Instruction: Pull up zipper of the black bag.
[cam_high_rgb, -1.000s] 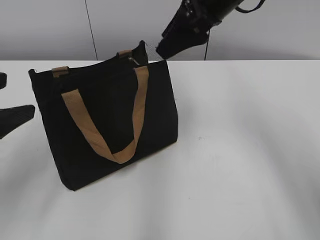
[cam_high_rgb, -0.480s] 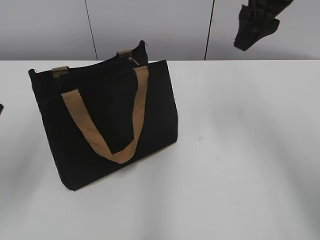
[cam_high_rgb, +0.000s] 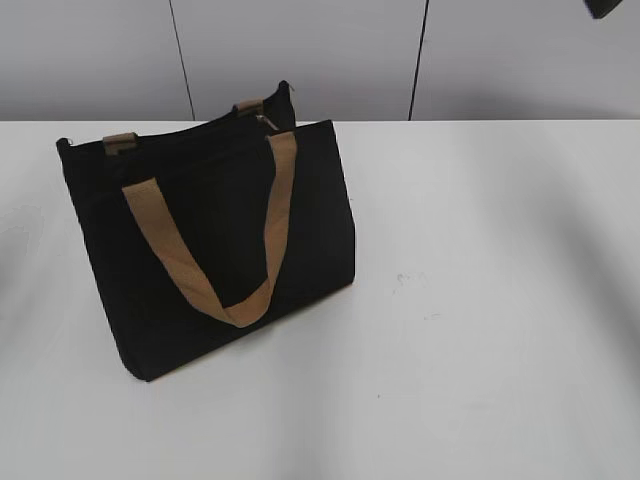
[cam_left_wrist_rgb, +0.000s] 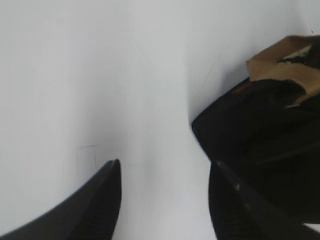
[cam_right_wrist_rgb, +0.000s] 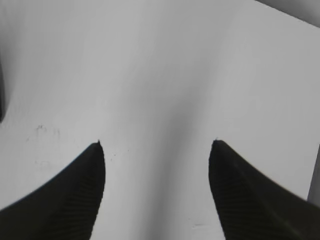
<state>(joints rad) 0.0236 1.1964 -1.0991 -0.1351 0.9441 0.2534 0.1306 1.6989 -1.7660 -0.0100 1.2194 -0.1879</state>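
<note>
The black bag (cam_high_rgb: 215, 250) stands upright on the white table, left of centre, with a tan strap handle (cam_high_rgb: 190, 270) hanging down its front. Its zipper runs along the top edge, and the small silvery pull (cam_high_rgb: 265, 121) sits near the right end. The bag's end also shows in the left wrist view (cam_left_wrist_rgb: 260, 130). My left gripper (cam_left_wrist_rgb: 165, 167) is open and empty above the table beside the bag; it is out of the exterior view. My right gripper (cam_right_wrist_rgb: 156, 145) is open and empty over bare table, far from the bag; only a dark tip of that arm (cam_high_rgb: 607, 8) shows at the top right.
The white table (cam_high_rgb: 480, 300) stretches to the right and front of the bag. A grey panelled wall (cam_high_rgb: 330, 50) stands behind the table's far edge.
The right arm has risen and withdrawn from the bag's top right corner to the upper right, almost out of view. The left gripper has left the exterior view at the left edge.
</note>
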